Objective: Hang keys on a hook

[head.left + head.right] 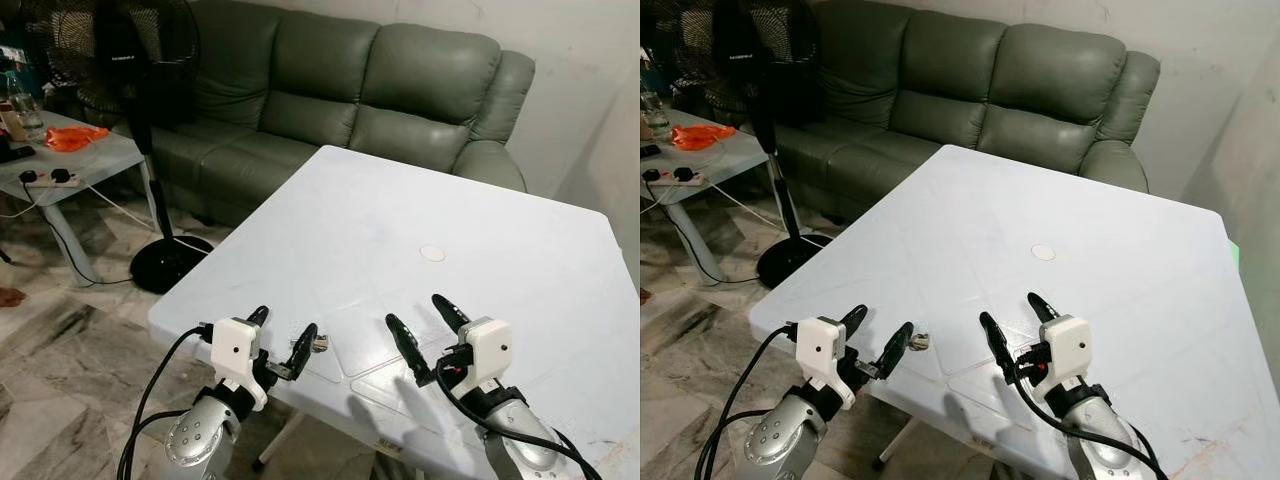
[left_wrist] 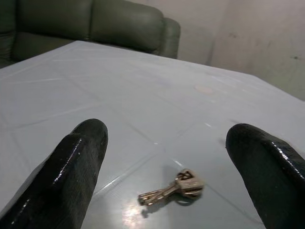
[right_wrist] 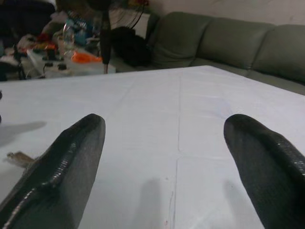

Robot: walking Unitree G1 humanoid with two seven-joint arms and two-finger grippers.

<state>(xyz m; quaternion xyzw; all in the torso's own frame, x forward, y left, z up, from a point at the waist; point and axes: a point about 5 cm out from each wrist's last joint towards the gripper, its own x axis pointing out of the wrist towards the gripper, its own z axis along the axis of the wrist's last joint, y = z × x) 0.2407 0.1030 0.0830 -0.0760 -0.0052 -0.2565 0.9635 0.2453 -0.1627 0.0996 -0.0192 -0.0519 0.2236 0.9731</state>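
**Hovering over keys, both end effectors wide**

Left end effector (image 1: 284, 329) sits low at the near left edge of the white surface (image 1: 420, 200), fingers spread wide, holding nothing. Keys (image 2: 172, 188) lie flat on the surface just ahead of it, between the two fingertips in the left wrist view; in the left eye view they sit right at the tip of the inner finger (image 1: 301, 346), contact unclear. Small bunch, brass-coloured, on a ring.

Right end effector (image 1: 425, 318) is also over the near edge of the surface, to the right of the keys, fingers wide apart, empty. Keys just visible at the edge of the right wrist view, beside one finger (image 3: 62, 167).

Small round mark (image 1: 432, 253) near the surface's middle. Green sofa (image 1: 350, 90) behind the surface, black standing fan (image 1: 120, 60) to the left, and a side table (image 1: 60, 165) with clutter and a power strip beyond that. Floor is marbled tile (image 1: 60, 340).
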